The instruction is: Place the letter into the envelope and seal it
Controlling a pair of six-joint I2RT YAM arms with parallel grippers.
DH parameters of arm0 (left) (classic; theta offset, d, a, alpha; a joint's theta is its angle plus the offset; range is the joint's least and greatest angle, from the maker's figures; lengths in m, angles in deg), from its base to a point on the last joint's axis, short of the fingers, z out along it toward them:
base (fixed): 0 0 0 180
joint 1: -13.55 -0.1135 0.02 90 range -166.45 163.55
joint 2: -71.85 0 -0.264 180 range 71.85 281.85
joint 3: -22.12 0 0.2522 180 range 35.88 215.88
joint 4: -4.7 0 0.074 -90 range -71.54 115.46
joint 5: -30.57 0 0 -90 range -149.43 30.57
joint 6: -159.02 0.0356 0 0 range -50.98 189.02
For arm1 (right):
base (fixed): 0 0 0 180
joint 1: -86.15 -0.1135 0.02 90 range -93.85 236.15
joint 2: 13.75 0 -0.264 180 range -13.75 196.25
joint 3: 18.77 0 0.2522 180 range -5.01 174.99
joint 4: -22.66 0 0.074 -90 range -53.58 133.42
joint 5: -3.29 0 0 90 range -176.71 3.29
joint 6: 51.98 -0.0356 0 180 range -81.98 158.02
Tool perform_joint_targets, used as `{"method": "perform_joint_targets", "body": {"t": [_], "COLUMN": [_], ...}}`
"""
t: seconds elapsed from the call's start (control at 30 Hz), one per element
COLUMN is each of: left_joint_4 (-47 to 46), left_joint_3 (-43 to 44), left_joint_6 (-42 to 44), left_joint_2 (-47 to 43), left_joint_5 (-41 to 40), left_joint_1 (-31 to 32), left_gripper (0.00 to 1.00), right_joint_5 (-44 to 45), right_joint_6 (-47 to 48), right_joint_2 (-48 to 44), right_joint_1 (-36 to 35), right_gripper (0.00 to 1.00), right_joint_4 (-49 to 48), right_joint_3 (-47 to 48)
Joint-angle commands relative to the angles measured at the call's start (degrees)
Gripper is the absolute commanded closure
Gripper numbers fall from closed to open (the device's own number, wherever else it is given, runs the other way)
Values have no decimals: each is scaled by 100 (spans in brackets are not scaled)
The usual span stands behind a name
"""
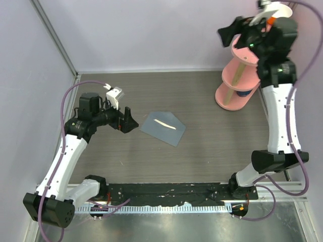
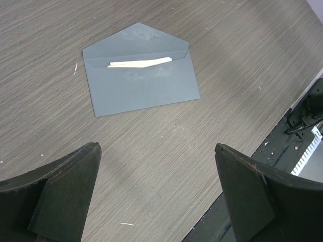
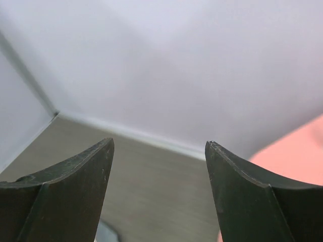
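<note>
The slate blue-grey envelope [image 1: 163, 127] lies flat near the middle of the table, its pointed flap open. A thin pale strip of the letter [image 1: 165, 124] shows at its mouth. In the left wrist view the envelope [image 2: 141, 83] lies ahead of the fingers, with the letter [image 2: 140, 63] tucked under the flap line. My left gripper [image 1: 129, 121] is open and empty, low over the table just left of the envelope. My right gripper [image 1: 229, 31] is open and empty, raised high at the back right beside the pink stand.
A pink tiered stand [image 1: 241, 70] with round shelves stands at the back right, under my right arm. White walls close the left and back sides. A black strip with cable chain [image 1: 166, 194] runs along the table's near edge.
</note>
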State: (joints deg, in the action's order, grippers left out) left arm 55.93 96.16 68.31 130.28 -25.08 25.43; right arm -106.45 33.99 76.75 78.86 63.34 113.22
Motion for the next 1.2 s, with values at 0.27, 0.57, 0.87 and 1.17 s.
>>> {"method": "perform_joint_targets", "body": {"t": [0.27,0.57,0.87,1.17], "left_joint_4": [-355,-451,-530,-636], "left_joint_3": [-112,-121,-165,-314], "left_joint_6": [-26,-17,-26,-122], "left_joint_2": [-227,-236,-254,-297], "left_joint_5": [186,151,195,230], "left_joint_1": [-28,-28,-28,-28], "left_gripper": [0,0,0,0], "right_joint_5": [-241,182,-38,-231], "right_joint_6": [-415,332,377,474], "right_joint_2": [644,1382,1743,2033], "right_joint_1": [2267,2346,2346,2346], "right_gripper": [21,21,28,33], "right_joint_4": [-187,-493,-1020,-1435], "right_joint_3": [780,763,605,691]}}
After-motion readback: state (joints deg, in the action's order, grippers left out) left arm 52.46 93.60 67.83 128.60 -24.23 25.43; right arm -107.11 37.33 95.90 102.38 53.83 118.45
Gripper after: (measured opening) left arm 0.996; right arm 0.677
